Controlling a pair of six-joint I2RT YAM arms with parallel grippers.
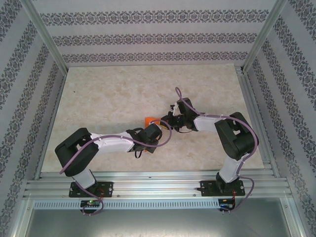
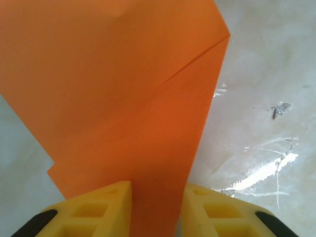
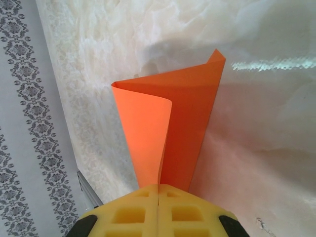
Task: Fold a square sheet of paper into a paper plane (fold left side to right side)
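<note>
Right wrist view, Ben: right gripper (image 3: 159, 190) is pressed together, pinching the curled paper (image 3: 187, 128) above the tabletop (image 3: 256, 148). Worry?

Yes, Ana: the left gripper (image 2: 155, 207) is spread, paper between its 2 fingers (image 2: 98, 207); if both pull apart, it could tear.

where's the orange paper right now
The paper is near the middle of the table in the top view, pinched in the shut right end effector, with another part running between the left end effector's parted fingers.
</note>
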